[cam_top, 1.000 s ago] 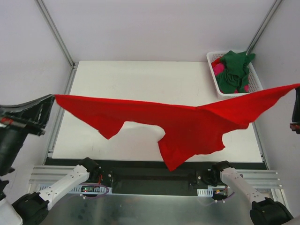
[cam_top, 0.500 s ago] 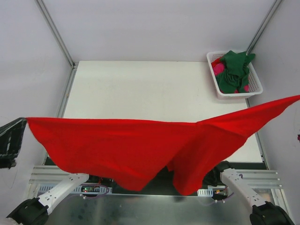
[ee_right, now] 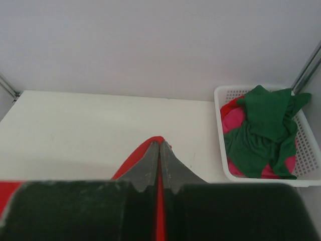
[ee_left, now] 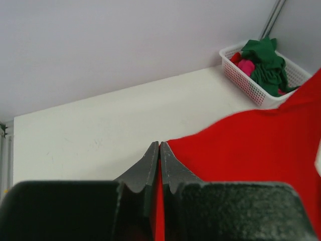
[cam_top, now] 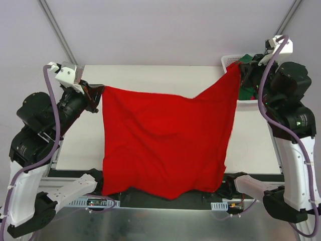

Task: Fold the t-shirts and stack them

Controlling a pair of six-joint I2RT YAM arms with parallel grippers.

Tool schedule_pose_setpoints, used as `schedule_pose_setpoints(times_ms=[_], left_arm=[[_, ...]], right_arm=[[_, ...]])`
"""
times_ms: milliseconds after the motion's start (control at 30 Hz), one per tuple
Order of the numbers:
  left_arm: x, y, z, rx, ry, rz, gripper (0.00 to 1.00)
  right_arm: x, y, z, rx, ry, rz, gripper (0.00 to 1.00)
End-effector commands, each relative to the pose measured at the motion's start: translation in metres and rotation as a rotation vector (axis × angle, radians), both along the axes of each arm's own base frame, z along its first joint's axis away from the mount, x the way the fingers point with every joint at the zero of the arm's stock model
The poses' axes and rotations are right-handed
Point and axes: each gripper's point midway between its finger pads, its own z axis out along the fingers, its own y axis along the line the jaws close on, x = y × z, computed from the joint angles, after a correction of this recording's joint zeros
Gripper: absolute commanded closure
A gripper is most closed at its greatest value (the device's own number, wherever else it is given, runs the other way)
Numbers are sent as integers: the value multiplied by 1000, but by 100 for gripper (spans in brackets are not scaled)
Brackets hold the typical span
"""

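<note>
Red t-shirt (cam_top: 165, 145): bright, plain, and spread flat as one broad sheet hanging in the air over the white bench (cam_top: 150, 78). It is held up by two upper corners. The top edge dips between the corners, and the right corner sits further back, just in front of the basket (ee_right: 220, 150). The lower edge hangs uneven across the bench's near edge, in front of the arm bases. The surface shows soft shallow wrinkles (I cannot make out sleeves or neckline from any view).

Left hand (ee_left: 159, 150): fingers pressed fully together with a thin fold of red cloth pinched between the tips.

Right hand (ee_right: 159, 150): likewise clamped tight on the opposite corner, with red cloth running down between the fingers.

Dark green t-shirt (ee_right: 266, 125): crumpled in the white slotted basket at the far right corner of the bench, lying on top of the magenta-pink t-shirt (ee_right: 233, 123), which shows only in patches beneath it.
</note>
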Motion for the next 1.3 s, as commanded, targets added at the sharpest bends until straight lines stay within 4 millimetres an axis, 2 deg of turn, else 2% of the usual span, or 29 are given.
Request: schedule_pose_setpoints(times_ms=[0,33,100,133,200,233,267,367,500,567,600,633,733,833,867,933,967,1000,1033,1067,1100,1133,1167,1200,1233,1267], left_arm=[[-55,28,93,-144,-283,-41,100],[-64,30,97,-151,-296,-56,100],[-95,37,112,-221,-342,-118,100],[-107,39,116,-241,-357,-141,100],[-145,47,128,-298,-418,-224,100],[-158,49,131,-314,-437,-253,100],[-179,51,133,-338,-461,-310,100],[-216,62,136,-383,-513,-366,100],[-256,66,146,-376,-603,-432,100],[-258,63,153,-348,-633,-425,100],[-262,65,158,-343,-657,-421,100],[-259,65,161,-332,-664,-409,100],[-219,61,163,-280,-645,-313,100],[-148,36,151,-182,-553,-239,100],[-117,28,136,-133,-501,-199,100],[-73,9,117,-88,-426,-178,100],[-47,-5,99,-61,-385,-179,100],[-30,-13,87,-49,-355,-176,100],[-9,-24,71,-29,-314,-175,100],[15,-36,46,-2,-270,-178,100],[31,-41,30,15,-239,-158,100],[52,-49,9,48,-199,-149,100],[71,-59,-20,75,-159,-149,100],[86,-60,-36,93,-137,-122,100],[107,-66,-64,127,-82,-110,100],[120,-67,-98,153,-19,-96,100]], right_arm=[[-75,-24,92,73,-287,2,99],[-89,-29,96,75,-299,3,99],[-119,-37,113,96,-355,9,98],[-143,-45,123,113,-405,10,98],[-172,-54,135,133,-466,8,99],[-187,-59,140,146,-496,7,99],[-207,-66,144,161,-537,5,99],[-250,-80,153,200,-625,3,98],[-274,-90,164,220,-698,-8,99],[-274,-92,168,211,-715,-18,99],[-270,-92,171,210,-723,-26,99],[-265,-92,172,199,-722,-39,98],[-231,-85,169,178,-684,-59,99],[-173,-67,151,139,-583,-63,99],[-157,-62,145,133,-555,-60,99],[-106,-45,115,104,-456,-59,98],[-91,-40,104,96,-424,-56,99],[-64,-31,79,81,-359,-53,99],[-49,-26,65,72,-327,-54,99],[-28,-19,45,59,-274,-51,99],[-8,-11,20,55,-228,-46,99],[3,-7,5,48,-198,-42,99],[21,-1,-15,37,-144,-43,98],[31,2,-26,37,-123,-47,99],[45,6,-55,15,-63,-48,99],[54,9,-67,9,-41,-48,99]])
